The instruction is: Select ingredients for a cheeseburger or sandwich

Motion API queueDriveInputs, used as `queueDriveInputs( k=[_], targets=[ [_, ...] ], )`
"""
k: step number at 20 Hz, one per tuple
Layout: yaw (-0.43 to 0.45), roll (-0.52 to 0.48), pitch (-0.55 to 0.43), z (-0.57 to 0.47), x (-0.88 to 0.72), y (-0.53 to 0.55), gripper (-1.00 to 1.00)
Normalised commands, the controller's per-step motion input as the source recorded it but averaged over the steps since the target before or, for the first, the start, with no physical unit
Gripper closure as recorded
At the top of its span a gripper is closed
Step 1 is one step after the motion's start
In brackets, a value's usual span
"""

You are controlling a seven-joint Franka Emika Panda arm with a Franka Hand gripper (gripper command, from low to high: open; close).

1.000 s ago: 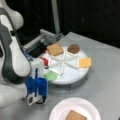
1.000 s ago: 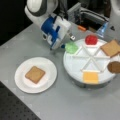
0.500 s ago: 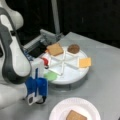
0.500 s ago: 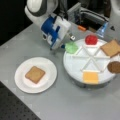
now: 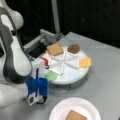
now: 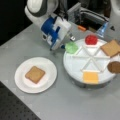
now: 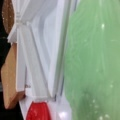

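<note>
The white segmented tray (image 5: 75, 75) (image 6: 77, 65) holds the ingredients: a toast square (image 5: 55, 49) (image 6: 111, 48), a dark patty (image 5: 73, 48) (image 6: 114, 67), a yellow cheese square (image 5: 85, 62) (image 6: 91, 77), a red disc (image 5: 45, 61) (image 6: 91, 39) and a green disc (image 5: 51, 75) (image 6: 71, 47). My blue and white gripper (image 5: 47, 75) (image 6: 67, 44) is at the tray's rim, open near the green disc. The green disc (image 7: 95, 62) fills the right of the wrist view, with the red disc (image 7: 37, 111) low down. One toast square (image 5: 75, 115) (image 6: 35, 74) lies on the white plate (image 5: 60, 112) (image 6: 48, 75).
A grey metal fixture (image 5: 47, 37) (image 6: 92, 17) stands behind the tray in both front views. The arm's white body (image 5: 12, 57) fills a front view's left. Dark mat (image 6: 15, 107) borders the grey table at a front view's bottom left.
</note>
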Motion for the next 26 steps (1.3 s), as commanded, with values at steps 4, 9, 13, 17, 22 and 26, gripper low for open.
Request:
queueDriveInputs(
  k=[4, 9, 13, 17, 22, 26],
  targets=[
    [-0.029, 0.097, -0.031, -0.07, 0.23, -0.06, 1.00],
    [-0.027, 0.097, -0.026, -0.07, 0.23, -0.05, 1.00],
    [-0.025, 0.097, -0.021, -0.06, 0.23, -0.03, 1.00],
    [-0.025, 0.091, -0.018, -0.05, 0.22, -0.03, 1.00],
    [-0.020, 0.075, -0.011, -0.04, 0.20, -0.07, 1.00],
    [-0.004, 0.036, 0.015, -0.01, 0.17, -0.15, 1.00]
  ],
)
